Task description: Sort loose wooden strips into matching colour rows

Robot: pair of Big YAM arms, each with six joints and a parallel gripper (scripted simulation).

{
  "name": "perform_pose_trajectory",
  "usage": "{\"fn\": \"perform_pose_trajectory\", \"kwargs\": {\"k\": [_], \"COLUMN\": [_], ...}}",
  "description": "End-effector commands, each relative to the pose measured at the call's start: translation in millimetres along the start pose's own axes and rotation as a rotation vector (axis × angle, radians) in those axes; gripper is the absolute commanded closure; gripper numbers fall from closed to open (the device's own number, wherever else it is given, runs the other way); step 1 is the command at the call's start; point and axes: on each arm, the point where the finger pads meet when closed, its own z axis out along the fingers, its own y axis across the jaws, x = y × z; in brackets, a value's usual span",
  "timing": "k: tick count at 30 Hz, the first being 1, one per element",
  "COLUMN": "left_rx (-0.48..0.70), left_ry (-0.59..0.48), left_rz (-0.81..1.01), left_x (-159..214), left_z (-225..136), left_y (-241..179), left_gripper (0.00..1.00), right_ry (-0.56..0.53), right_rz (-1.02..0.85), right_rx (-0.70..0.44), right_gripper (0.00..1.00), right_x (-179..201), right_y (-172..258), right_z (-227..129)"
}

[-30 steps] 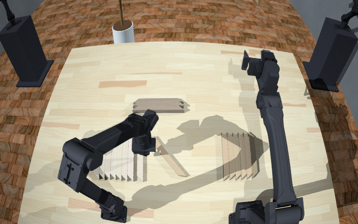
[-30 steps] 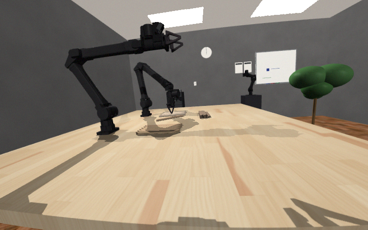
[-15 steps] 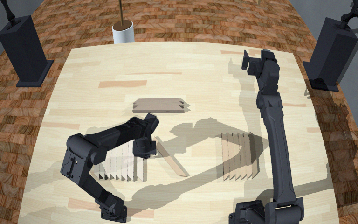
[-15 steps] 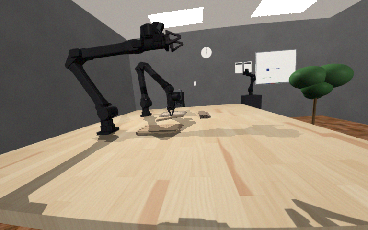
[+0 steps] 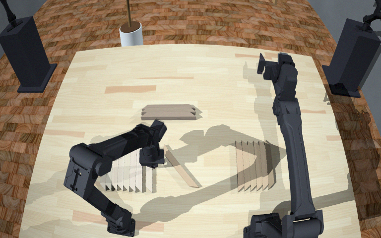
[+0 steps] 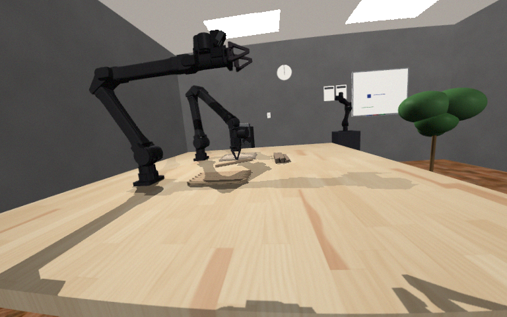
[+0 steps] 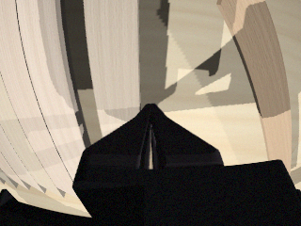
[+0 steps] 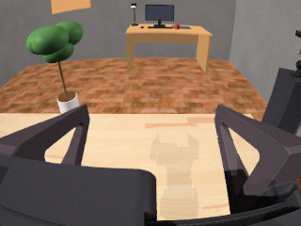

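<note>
1. Left jaws [image 5: 153, 166] [image 6: 236, 158]: clenched, nothing in them, tips low by the outer side of the loose pale strip [image 5: 149, 179] [image 7: 113, 56]. Contact: can't tell.
2. That strip lies almost parallel to the pale row [image 5: 126, 173] [image 6: 244, 154] [image 7: 28, 71], narrow gap between. I read this as a sideways nudge: I'd keep the tips low, push near mid-length, go slow, stop once edges meet. Off-centre would twist it; too hard could shove the row.
3. Loose tan strip [image 5: 182, 169] [image 6: 233, 162] [image 7: 268, 71]: slanted, other side of the jaws, not sorted yet. Keep clear.
4. Tan row [image 5: 247, 179] [image 6: 220, 178], brown row [image 5: 168, 109] [image 6: 280, 157]: further out.
5. Right jaws [image 5: 264, 66] [image 6: 249, 55]: released, high, well apart.
6. Counts: unjoined pale 1, loose tan 1, tan row looks like 6, brown row 3, pale row at least 6, arm covers part. Rows 3, arms at work 1.
</note>
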Motion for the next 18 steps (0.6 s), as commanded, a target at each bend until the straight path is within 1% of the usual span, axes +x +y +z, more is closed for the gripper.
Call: {"fn": "perform_pose_trajectory", "kwargs": {"k": [1, 11, 13, 18], "left_rx": [0.009, 0.011, -0.005, 0.007], "left_ry": [-0.020, -0.026, 0.013, -0.016], "left_rz": [0.004, 0.003, 0.003, 0.004], "left_x": [-4.9, -6.9, 0.1, -3.4], "left_z": [-3.9, -3.6, 4.3, -5.7], "left_y": [7.9, 15.8, 20.7, 22.7], "left_gripper": [0.99, 0.99, 0.99, 0.99], "right_ry": [-0.091, -0.090, -0.090, -0.081], "right_rz": [-0.001, -0.001, -0.001, -0.001], "right_rx": [-0.011, -0.010, -0.010, -0.011], "right_gripper": [0.00, 0.00, 0.00, 0.00], "right_x": [-49.0, -48.1, -47.9, -41.8], "right_y": [6.5, 6.0, 6.2, 6.7], "right_z": [3.6, 3.8, 3.9, 4.4]}}
